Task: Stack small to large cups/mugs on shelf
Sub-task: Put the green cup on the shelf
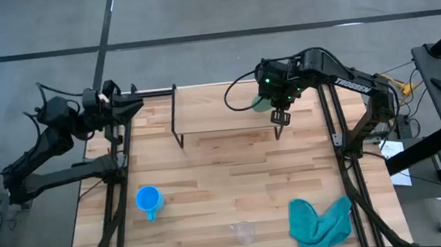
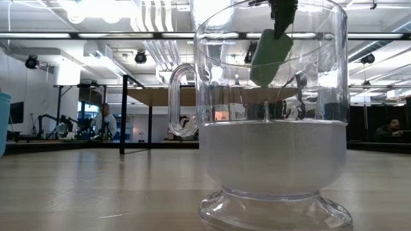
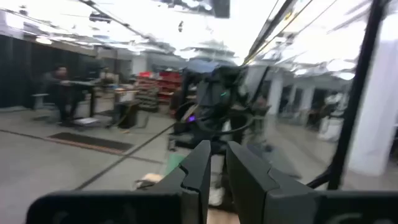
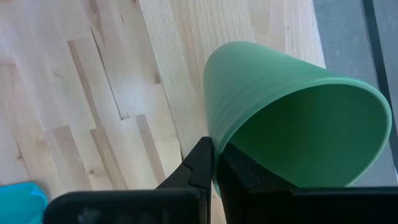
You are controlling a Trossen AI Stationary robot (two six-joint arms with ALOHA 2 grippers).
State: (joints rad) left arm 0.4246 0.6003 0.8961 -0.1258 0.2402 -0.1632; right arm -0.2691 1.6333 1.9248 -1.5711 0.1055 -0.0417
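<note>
The green cup (image 1: 260,102) is up in the air at the right end of the shelf (image 1: 219,111), held by my right gripper (image 1: 272,104), which is shut on it. In the low view, the green cup (image 2: 271,54) shows through the clear glass cup (image 2: 270,115), above the shelf's board (image 2: 160,96). The blue mug (image 1: 148,200) stands on the table near the left. The clear glass cup (image 1: 244,232) stands by the near edge. My left gripper (image 1: 128,108) moves shut at the table's far left corner. My right gripper (image 4: 217,168) pinches the green cup's wall at the rim (image 4: 219,140), with one finger (image 4: 239,171) inside the cup and the other finger (image 4: 202,163) outside. The cup is lifted clear and tilted, its base slanting away from the fingers.
A teal cloth (image 1: 319,221) lies crumpled at the table's near right. The shelf's black wire legs (image 1: 176,120) stand on the far half of the table. People and benches show in the room beyond the table.
</note>
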